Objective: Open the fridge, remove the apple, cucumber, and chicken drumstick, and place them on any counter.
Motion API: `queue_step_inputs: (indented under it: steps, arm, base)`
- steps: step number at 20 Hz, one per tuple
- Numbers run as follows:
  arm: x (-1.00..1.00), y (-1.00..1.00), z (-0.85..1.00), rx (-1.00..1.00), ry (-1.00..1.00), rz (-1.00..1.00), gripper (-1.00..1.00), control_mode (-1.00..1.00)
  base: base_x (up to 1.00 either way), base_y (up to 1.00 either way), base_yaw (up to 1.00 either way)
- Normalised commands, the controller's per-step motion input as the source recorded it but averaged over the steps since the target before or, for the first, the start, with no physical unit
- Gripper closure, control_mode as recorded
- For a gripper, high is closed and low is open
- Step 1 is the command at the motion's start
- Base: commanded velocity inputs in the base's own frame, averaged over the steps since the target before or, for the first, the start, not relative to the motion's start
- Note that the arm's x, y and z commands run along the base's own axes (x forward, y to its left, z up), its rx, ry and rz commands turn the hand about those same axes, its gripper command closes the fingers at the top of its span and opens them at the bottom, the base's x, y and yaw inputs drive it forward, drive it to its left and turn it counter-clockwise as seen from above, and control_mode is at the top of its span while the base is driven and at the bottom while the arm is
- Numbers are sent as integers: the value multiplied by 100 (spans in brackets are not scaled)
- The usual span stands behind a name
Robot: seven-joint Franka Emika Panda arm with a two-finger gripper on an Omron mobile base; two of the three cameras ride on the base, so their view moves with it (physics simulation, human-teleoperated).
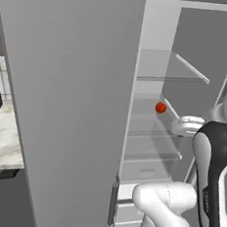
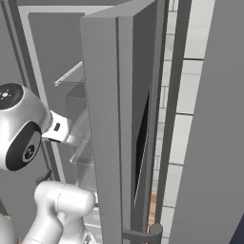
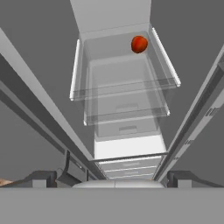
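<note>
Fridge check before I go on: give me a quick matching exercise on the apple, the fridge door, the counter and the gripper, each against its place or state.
Things:
1. apple
2. fridge door
3. counter
4. gripper

Places or states:
A. swung open
B. left of the fridge, outside it
C. on a glass shelf, near the back
D. in front of the shelves, holding nothing

Pairs: 1-C, 2-A, 3-B, 4-D

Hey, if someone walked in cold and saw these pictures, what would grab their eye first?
Probably the apple, a red dot on a glass shelf in the open fridge, near the shelf's back corner. Next, the fridge door swung wide across the right base view, with the white arm reaching toward the shelves.
</note>
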Motion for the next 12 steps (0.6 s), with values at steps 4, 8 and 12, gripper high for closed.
queue_step_inputs:
  steps: [4,8,12]
  arm:
    - [0,0,0,0,0,0,-100,100]
    - [0,0,-17,0,3,-4,-100,-100]
    - [14,0,-28,0,8,-23,-100,-100]
  base:
    - [0,0,0]
    - [0,0,0]
    - [0,0,0]
